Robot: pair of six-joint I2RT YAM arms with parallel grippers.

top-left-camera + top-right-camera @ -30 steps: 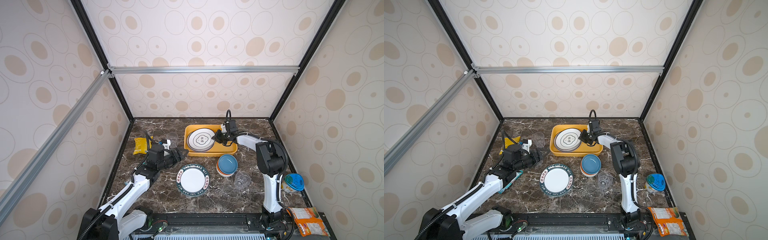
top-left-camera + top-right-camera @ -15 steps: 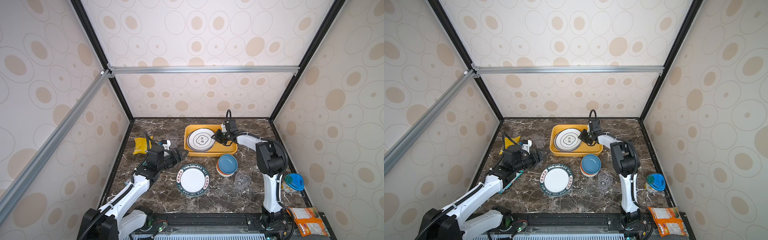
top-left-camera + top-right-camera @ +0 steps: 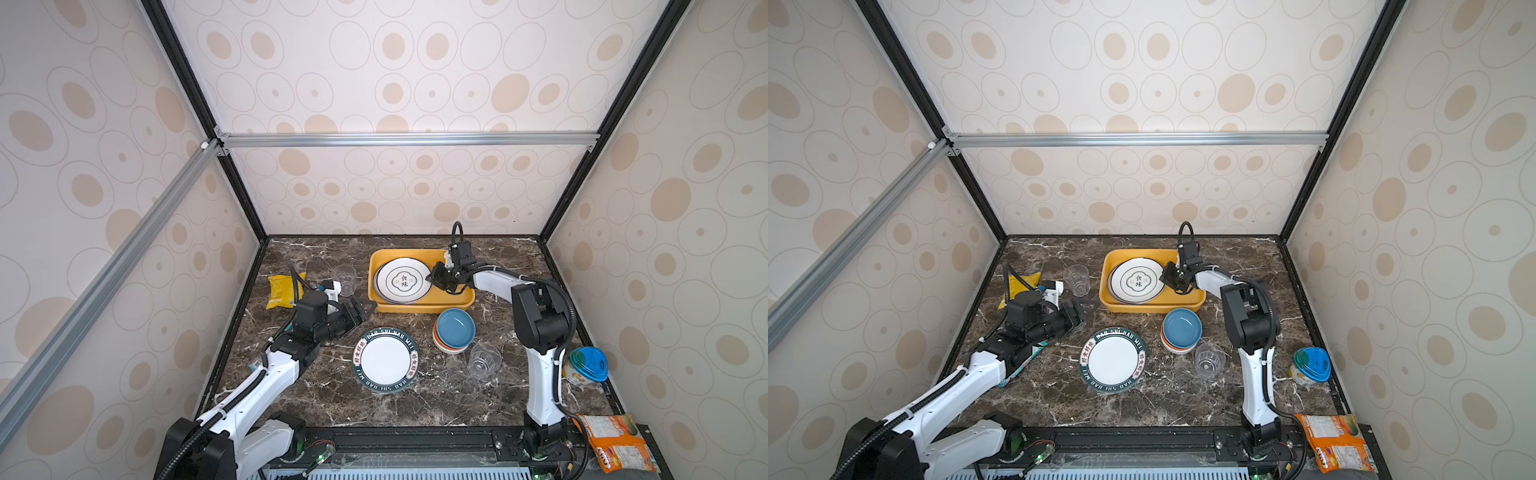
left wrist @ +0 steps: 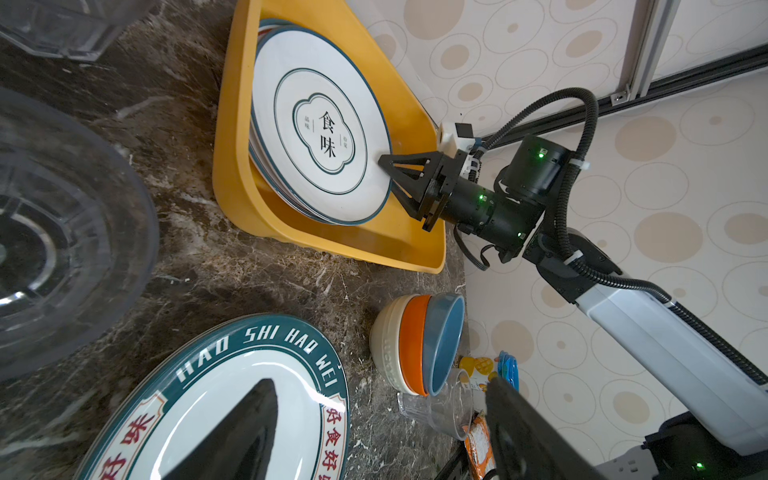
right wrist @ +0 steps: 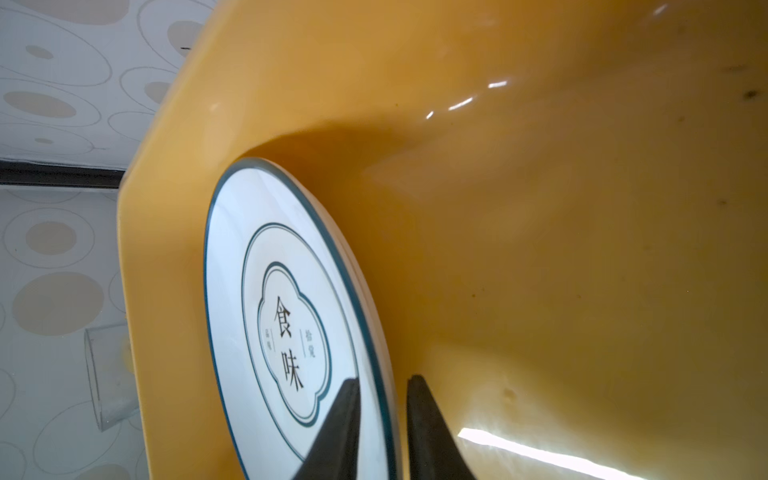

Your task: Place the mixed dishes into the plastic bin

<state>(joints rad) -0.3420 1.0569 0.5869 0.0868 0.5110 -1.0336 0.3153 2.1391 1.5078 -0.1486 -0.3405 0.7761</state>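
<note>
Where both top views agree, plastic bin, yellow-orange, shallow, sits at the rear of the table, white ringed plate inside its left half; left wrist: left gripper wide, empty, near green-rimmed plate; right wrist: right gripper narrowly parted astride ringed plate's rim

yellow bin holds ringed plate, perhaps tilted; outside: green-rimmed plate, nested bowls, near cup, far cup.

Cream walls, beige ovals; aluminium rails; black corner posts; dark marble tabletop; light seemingly diffuse.
</note>
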